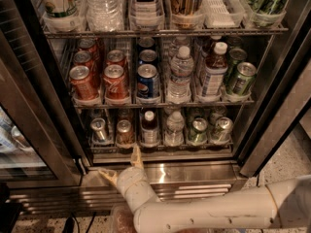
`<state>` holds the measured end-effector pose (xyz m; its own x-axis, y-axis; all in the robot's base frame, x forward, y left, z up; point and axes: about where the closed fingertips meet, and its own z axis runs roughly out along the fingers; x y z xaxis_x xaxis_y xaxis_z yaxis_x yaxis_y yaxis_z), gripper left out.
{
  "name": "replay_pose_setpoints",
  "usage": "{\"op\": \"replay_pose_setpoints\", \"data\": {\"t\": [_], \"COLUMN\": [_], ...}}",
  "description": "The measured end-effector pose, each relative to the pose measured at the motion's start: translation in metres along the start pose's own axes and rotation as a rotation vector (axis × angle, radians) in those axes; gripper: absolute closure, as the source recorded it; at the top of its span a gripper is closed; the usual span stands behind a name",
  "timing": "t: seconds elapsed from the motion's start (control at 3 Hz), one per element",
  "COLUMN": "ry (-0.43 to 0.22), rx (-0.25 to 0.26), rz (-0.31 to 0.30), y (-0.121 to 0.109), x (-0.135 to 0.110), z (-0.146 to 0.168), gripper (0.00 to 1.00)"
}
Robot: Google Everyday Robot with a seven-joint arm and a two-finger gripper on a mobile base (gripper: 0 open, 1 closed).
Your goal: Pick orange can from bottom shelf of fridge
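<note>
The fridge (194, 171) stands open in front of me, its racks full of drinks. On the bottom shelf (160, 143) the orange can (125, 132) stands second from the left, to the right of a silver-grey can (99, 129). My gripper (124, 168) is low in front of the steel base, just below the bottom shelf and under the orange can. It is open, with one finger (136, 156) pointing up and the other (109, 175) out to the left. It holds nothing and is apart from the can.
On the bottom shelf, right of the orange can, stand a dark bottle (149, 126), a water bottle (174, 128) and two green cans (198, 130). Red cola cans (83, 82) and a blue can (147, 80) fill the rack above. The door (29, 130) hangs open at right.
</note>
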<state>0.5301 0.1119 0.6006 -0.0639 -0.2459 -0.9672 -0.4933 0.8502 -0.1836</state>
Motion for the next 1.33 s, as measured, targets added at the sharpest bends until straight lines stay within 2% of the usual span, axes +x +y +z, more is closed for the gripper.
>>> {"op": "replay_pose_setpoints", "data": {"t": [0.33,1.33], "ry": [-0.07,-0.19], "rx": [0.072,0.25], "rz": [0.014,0.02], "y": [-0.001,-0.015], "x": [-0.001,-0.004], "z": [0.015,0.03], "gripper": [0.26,0.26]}}
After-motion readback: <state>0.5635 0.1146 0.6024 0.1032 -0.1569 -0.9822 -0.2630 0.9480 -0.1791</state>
